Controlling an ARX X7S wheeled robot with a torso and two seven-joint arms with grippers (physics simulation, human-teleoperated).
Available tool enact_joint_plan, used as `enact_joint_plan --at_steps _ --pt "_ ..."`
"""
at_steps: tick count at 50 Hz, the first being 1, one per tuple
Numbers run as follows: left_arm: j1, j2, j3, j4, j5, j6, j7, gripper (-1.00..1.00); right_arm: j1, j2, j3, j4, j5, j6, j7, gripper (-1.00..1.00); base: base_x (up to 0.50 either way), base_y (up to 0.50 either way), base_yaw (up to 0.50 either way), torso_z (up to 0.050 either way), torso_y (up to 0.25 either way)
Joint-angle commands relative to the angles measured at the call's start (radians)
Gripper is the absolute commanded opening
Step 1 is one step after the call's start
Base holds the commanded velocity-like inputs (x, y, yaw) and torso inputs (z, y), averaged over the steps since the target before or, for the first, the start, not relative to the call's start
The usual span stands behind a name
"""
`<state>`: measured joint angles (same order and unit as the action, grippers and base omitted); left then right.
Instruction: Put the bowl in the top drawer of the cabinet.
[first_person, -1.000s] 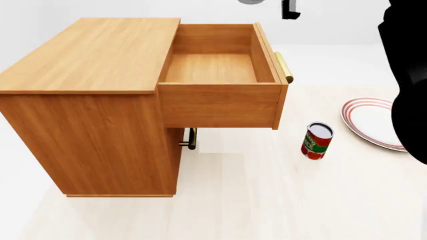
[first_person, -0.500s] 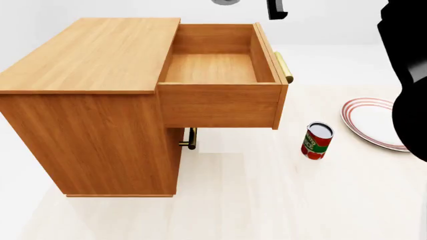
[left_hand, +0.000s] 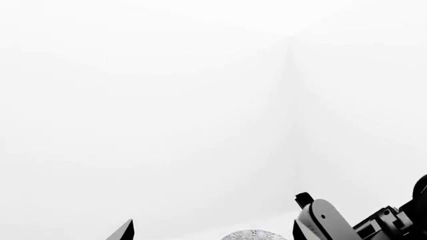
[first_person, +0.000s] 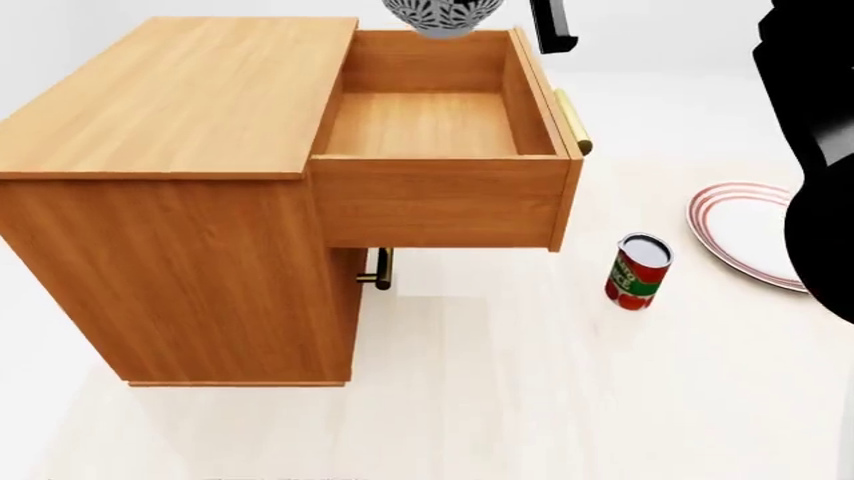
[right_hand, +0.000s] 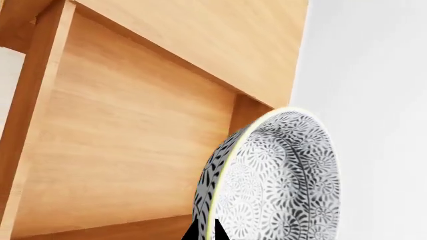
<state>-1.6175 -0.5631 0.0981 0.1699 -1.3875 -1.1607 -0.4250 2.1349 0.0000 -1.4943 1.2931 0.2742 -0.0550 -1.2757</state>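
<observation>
Hanging in the air, the bowl (first_person: 443, 17) sits just above the back edge of the open top drawer (first_person: 434, 125) of the cabinet (first_person: 174, 200). Your right gripper (right_hand: 205, 234) pinches its rim. The left gripper (left_hand: 213, 232) is open. A can (first_person: 638, 271) and plate (first_person: 747, 232) rest on the floor.

The deep round ceramic bowl (first_person: 442, 15) with its dense dark-and-white speckled outside hangs in the air above the far end of the top drawer (first_person: 441, 188), touching nothing below. That light-brown wooden box drawer stands pulled fully out, its floor bare, its brass bar handle on the front. The boxy light-brown wood-grain cabinet (first_person: 174, 200) stands upright on the pale floor.
</observation>
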Motion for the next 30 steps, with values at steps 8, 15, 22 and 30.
enact_joint_plan --at_steps 8,15,22,30 --pt "0.001 -0.008 0.003 0.003 0.005 0.013 0.001 1.00 0.005 0.000 0.002 -0.010 0.009 -0.005 -0.011 -1.00 0.00 0.00 0.00 0.000 -0.124" --pt "0.005 -0.011 0.005 0.002 0.010 0.021 0.006 1.00 0.004 0.000 -0.001 -0.018 0.013 -0.007 -0.012 -1.00 0.00 0.00 0.00 0.000 -0.120" --pt "0.003 -0.014 0.001 0.005 0.001 0.022 0.000 1.00 0.005 0.000 -0.003 -0.025 0.020 -0.006 -0.013 -1.00 0.00 0.00 0.00 0.000 -0.108" --pt "0.002 -0.018 -0.002 0.008 -0.011 0.022 -0.005 1.00 0.006 0.000 -0.008 -0.038 0.029 -0.001 -0.020 -1.00 0.00 0.00 0.00 0.000 -0.108"
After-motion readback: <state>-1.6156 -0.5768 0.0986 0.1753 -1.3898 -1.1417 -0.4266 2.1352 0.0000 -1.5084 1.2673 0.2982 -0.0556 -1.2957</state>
